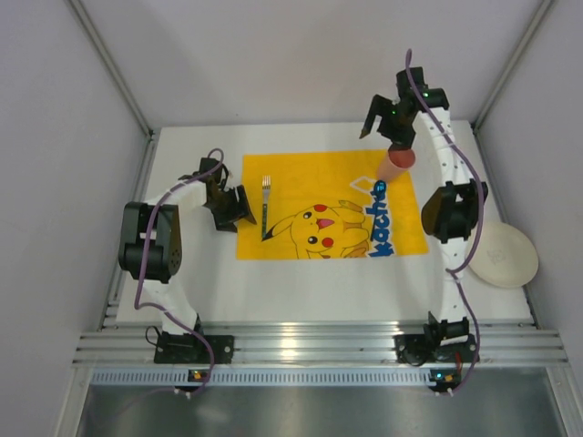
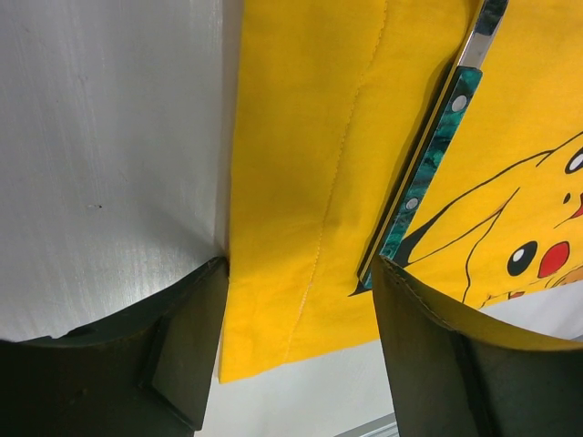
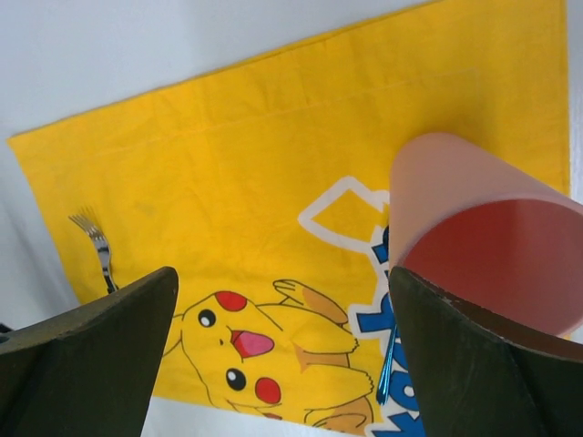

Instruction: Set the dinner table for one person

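1. Metal rails (image 1: 310, 346) at the near edge carry both arm bases. Just beyond them lies the white desk (image 1: 319, 291), the table being set.
2. On the right side of the desk a white plate (image 1: 501, 255) sits off the yellow cloth (image 1: 328, 205), close to the right arm's elbow. It looks not yet placed, and a careless swing of that elbow back toward the near edge could clip it.
3. At the cloth's left edge hangs the left end effector (image 2: 301, 269), jaws moderately wide with nothing between them. A fork (image 1: 266, 205) lies on the left part of the cloth, tines pointing far, and its handle end is just beside the right-hand finger. Any drift to the right would likely knock the fork askew.
4. Farthest off, a pink cup (image 3: 474, 209) stands, apparently upright, on the far right part of the cloth. The right end effector (image 3: 282, 273) hangs over it, jaws wide and gripping nothing. The cup sits hard by one finger, and I cannot tell whether they touch. A slanted retreat could catch the rim and tip the cup.
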### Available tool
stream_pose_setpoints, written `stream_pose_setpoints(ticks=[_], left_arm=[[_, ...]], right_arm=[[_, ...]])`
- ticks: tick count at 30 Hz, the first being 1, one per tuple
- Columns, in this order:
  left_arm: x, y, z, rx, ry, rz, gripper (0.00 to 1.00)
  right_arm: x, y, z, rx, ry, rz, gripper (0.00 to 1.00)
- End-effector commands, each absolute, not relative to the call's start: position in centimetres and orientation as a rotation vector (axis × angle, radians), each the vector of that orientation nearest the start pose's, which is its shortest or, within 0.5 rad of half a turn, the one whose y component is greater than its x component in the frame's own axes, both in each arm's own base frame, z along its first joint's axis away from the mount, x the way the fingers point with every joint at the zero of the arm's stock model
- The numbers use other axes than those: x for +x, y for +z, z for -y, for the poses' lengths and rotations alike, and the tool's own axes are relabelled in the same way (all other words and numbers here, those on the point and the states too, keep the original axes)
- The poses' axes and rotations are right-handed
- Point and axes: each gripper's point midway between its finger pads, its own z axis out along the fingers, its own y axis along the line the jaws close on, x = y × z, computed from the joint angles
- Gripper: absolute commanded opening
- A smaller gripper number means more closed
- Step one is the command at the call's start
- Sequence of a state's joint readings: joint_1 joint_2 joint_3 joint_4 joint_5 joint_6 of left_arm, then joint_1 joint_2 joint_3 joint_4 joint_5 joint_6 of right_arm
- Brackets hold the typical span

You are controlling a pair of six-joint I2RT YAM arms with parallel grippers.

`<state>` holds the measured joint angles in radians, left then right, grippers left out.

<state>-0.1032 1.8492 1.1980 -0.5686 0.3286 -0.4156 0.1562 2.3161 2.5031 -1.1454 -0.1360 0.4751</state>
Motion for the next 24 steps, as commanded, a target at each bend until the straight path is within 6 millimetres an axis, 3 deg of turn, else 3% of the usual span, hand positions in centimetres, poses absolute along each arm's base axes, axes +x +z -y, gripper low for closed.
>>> stream_pose_setpoints(ticks=[1,18,20,23,24], left_arm=[[37.1,4.4,11.0,-0.33,-0.591,-2.762,0.69],[37.2,5.4,10.9,-0.315,-0.586,-2.755,0.68],[37.4,5.8,10.9,-0.31,-0.584,-2.745,0.68],[37.7,6.5,10.9,-0.306,-0.576,-2.725,0.68],[37.8,6.7,11.0,-0.305,-0.575,-2.72,0.68]], right_arm=[[52.8,23.1,-14.3,0.281,0.486,-2.432,1.0],[52.3,23.9,-13.6,0.24,0.432,-2.41,1.0],[52.5,24.9,-12.9,0.237,0.389,-2.375,1.0],[52.5,28.1,-10.7,0.235,0.266,-2.271,1.0],[52.0,30.4,-9.1,0.243,0.194,-2.209,1.0]])
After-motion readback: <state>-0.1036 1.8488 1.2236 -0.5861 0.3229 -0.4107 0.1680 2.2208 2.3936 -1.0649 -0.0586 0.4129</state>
